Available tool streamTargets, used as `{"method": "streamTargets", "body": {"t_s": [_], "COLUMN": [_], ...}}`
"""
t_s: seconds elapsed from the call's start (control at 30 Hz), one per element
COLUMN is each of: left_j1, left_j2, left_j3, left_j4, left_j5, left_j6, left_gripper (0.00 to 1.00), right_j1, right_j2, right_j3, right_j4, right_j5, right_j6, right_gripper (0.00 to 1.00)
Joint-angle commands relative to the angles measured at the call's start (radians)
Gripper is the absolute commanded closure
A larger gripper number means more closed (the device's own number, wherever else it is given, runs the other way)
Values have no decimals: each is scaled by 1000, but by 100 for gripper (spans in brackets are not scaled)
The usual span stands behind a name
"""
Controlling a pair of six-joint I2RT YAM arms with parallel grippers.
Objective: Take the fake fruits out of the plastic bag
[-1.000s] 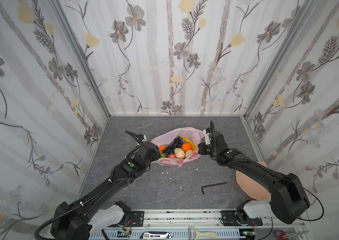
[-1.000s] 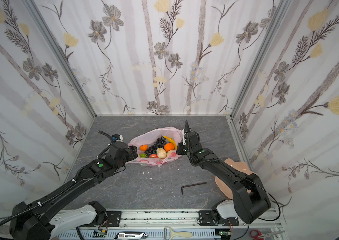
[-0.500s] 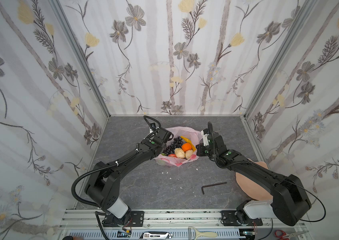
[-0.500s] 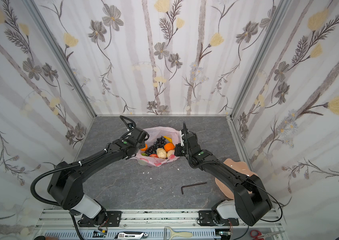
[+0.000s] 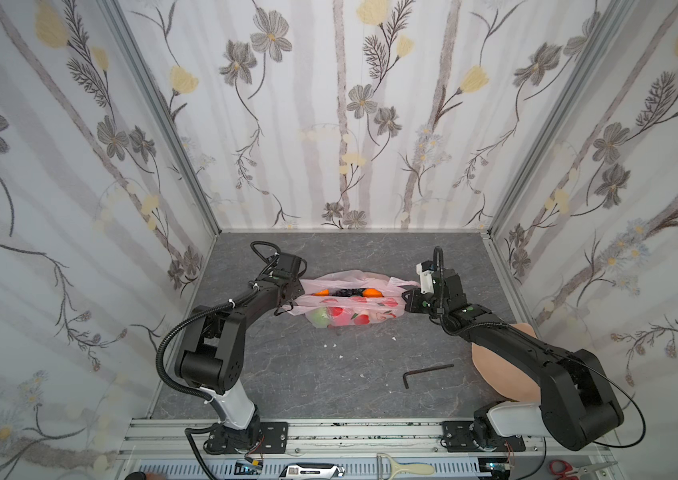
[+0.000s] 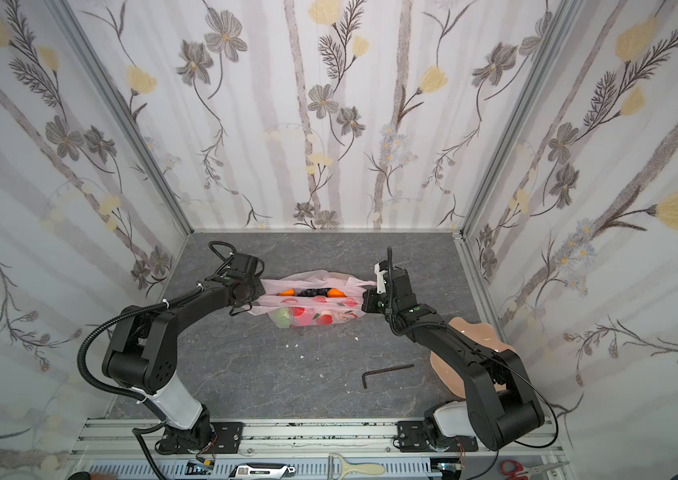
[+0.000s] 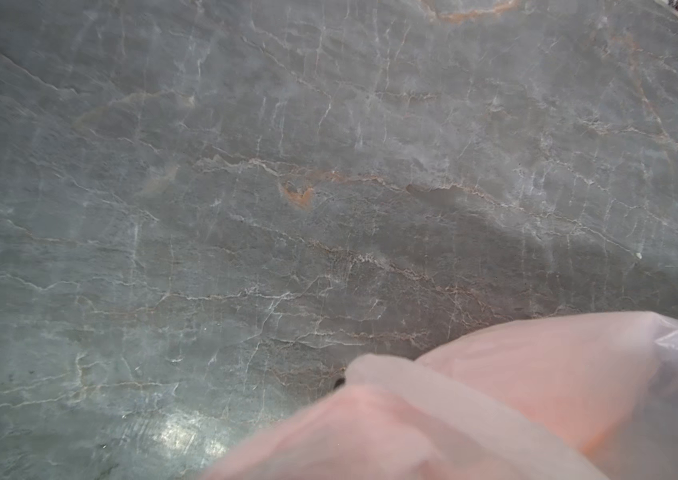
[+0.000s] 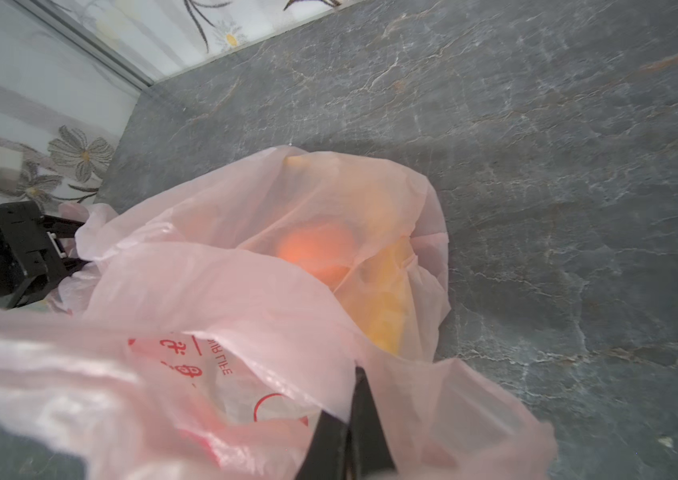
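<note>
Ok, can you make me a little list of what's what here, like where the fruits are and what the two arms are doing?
bag: plastic bag on the gray table, pulled out between both tools, mouth only a narrow slit
fruits: fake fruits inside the bag; an orange and dark grapes peek out
fruits out of the bag: none seen
left tool: shut on the bag's left end
right tool: shut on the bag's right end
other things: peach dish, black hex key

The only writing I can make out is red print (image 8: 181,359) on the near side of the plastic bag (image 8: 246,299): a few characters, a short line of small letters and a ring mark, none clear enough to read.
</note>
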Motion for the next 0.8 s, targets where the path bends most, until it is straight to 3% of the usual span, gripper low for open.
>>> {"method": "streamTargets", "body": {"t_s": [0.0,0.17,0.23,0.3,0.5,0.63,0.77], "left_j1": [-29,-106,-132,-149,-170,-172,-170], "left_j2": [-24,-62,-78,-85,-91,-90,-68], "left_j3": [7,50,59,64,64,70,103], "left_j4": [103,100,98,93,83,81,57], "left_j5": [111,112,95,84,65,57,53], "left_j6": [-6,43,58,63,87,88,74], "left_gripper": [100,97,96,96,98,99,100], "right_j1": [9,60,76,89,161,211,215], "right_j2": [16,28,16,-14,-111,-89,46], "right_j3": [4,50,57,61,166,255,384], "right_j4": [85,2,-32,-68,-276,-314,-348], "right_j5": [-51,25,73,125,376,492,587], "right_j6": [35,-23,-43,-73,-223,-346,-360], "right_gripper": [100,100,85,64,33,21,15]}}
